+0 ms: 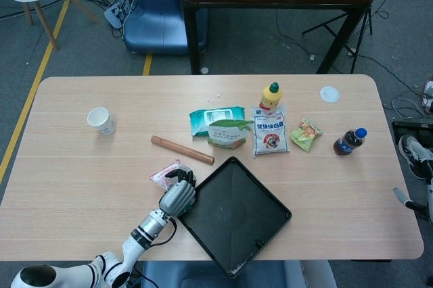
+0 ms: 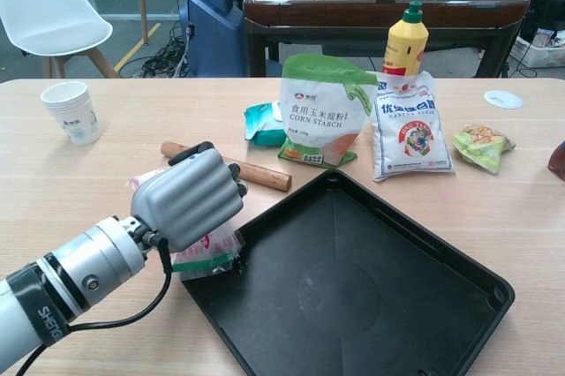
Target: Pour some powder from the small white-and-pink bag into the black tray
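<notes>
In the head view, the small white-and-pink bag (image 1: 164,174) is seen held in the left hand at about nine o'clock of the black tray (image 1: 233,215), over its rim, presumably so powder can be tipped inward. The left hand (image 1: 177,197) covers its near end.

In the chest view, the left hand (image 2: 187,197) is shown curled over the small white-and-pink bag (image 2: 205,252) (apparently gripping it; contact is hidden). The right hand is not seen.
</notes>
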### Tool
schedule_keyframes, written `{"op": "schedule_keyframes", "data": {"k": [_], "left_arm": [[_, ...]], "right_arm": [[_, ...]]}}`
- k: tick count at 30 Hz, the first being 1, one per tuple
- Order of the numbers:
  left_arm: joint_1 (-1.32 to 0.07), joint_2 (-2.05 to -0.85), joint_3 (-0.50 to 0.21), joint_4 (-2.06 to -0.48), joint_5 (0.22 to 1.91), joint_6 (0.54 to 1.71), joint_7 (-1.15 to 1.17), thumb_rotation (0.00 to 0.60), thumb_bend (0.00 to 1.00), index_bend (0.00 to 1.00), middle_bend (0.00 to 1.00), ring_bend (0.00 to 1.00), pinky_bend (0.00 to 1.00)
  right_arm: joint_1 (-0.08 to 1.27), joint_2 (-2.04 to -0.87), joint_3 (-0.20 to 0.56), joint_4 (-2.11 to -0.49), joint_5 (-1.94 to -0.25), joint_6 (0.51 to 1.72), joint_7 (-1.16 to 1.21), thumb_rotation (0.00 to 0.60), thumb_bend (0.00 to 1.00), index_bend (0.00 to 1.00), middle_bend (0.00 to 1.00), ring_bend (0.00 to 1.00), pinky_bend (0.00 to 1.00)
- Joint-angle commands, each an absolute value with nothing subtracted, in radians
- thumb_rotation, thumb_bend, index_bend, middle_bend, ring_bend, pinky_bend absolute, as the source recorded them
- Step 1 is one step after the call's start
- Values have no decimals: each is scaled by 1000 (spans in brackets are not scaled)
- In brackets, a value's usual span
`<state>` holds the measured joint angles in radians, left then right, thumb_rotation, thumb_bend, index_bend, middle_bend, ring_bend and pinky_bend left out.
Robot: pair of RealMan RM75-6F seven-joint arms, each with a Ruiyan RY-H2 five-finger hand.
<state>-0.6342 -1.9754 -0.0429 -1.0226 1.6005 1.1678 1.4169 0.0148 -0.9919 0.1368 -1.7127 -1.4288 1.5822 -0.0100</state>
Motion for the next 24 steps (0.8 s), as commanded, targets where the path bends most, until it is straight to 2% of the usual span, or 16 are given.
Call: {"op": "schedule_keyframes", "data": {"k": [1, 12, 24], "left_arm": [[-626, -1973, -52, -1044, 1581, 1156, 1437, 600, 174, 366, 634, 600, 631], [-634, -1950, -68, -1149, 1575, 1163, 1404, 600, 173, 360, 634, 599, 631], [-674, -1935, -120, -1161, 1536, 1126, 1066, 600, 173, 364, 634, 597, 631]], "right_arm": [[14, -992, 137, -1712, -1428, 1583, -10, 600, 157, 68, 223, 104, 117], [12, -991, 138, -1713, -1426, 1584, -9, 600, 157, 68, 222, 104, 117], [10, -991, 139, -1718, -1421, 1582, -16, 600, 157, 68, 222, 104, 117]]}}
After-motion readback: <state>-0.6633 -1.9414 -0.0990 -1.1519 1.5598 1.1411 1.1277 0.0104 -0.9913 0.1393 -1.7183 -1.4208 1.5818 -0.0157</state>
